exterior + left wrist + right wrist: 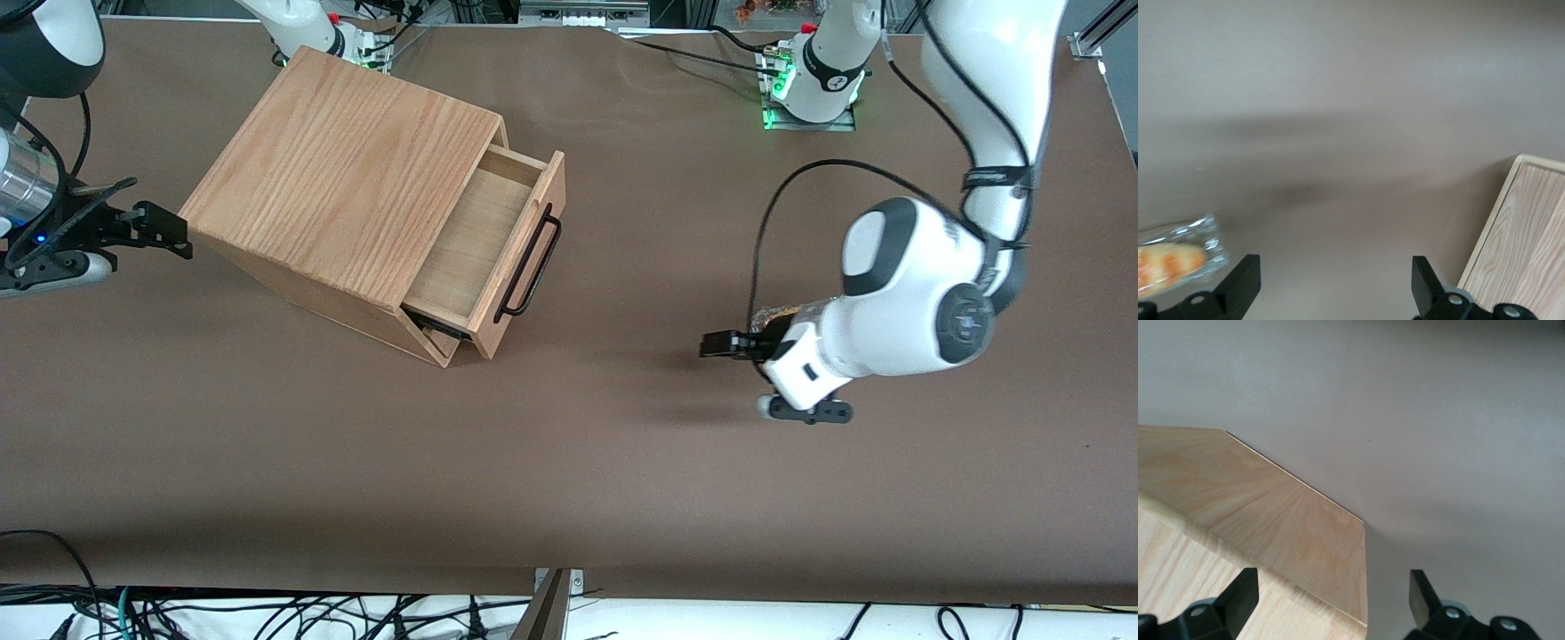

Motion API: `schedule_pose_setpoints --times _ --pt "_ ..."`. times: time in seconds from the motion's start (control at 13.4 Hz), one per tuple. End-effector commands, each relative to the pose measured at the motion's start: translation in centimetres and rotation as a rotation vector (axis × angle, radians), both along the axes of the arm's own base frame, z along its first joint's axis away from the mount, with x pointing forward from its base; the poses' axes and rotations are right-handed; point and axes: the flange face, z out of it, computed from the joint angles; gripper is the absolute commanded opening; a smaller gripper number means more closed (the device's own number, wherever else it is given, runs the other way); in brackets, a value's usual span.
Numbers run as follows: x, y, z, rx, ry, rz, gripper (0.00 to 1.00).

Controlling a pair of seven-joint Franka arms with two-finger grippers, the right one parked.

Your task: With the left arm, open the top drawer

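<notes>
the top drawer [498, 240] already stands pulled out; it looks light and stiff, best held by its black bar handle [531, 264]. the left arm's [916, 302] gripper [725, 345] is well apart, jaws wide and empty.

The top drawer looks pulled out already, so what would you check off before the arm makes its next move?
1. Top drawer out of the cabinet: ok, its pale inside shows.
2. Black handle free: ok, nothing is touching it.
3. Left arm's hand away from the drawer: ok, it sits over bare table toward the working arm's end.
4. Hand's fingers open and holding nothing: ok, seen from the wrist.
5. Wrapped snack beside the hand: not ok, it lies close and could be bumped.
6. Drawer pulled out to its full length: cannot tell.
</notes>
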Motion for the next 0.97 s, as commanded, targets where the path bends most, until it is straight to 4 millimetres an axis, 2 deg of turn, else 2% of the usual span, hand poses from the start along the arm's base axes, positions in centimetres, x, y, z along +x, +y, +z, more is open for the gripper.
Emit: schedule_pose_setpoints --times 0.0,0.15,0.22,0.3,0.37,0.52,0.67,0.9 --pt "-0.6 4.8 3.1 0.025 -0.010 -0.056 1.00" --pt "-0.8 8.2 4.6 0.083 -0.024 -0.091 1.00" --pt "-1.0 8.9 5.1 0.108 -0.038 -0.109 1.00" --pt "-1.7 9.6 6.5 0.138 -0.065 -0.134 1.00" --pt "-2.4 10.9 6.8 0.178 -0.073 -0.165 1.00" --pt "-4.4 13.4 8.3 0.235 -0.093 -0.183 1.00" --pt "-6.3 15.6 10.9 0.275 -0.121 -0.159 1.00" --pt "-9.5 17.2 14.8 0.392 -0.162 -0.167 1.00"
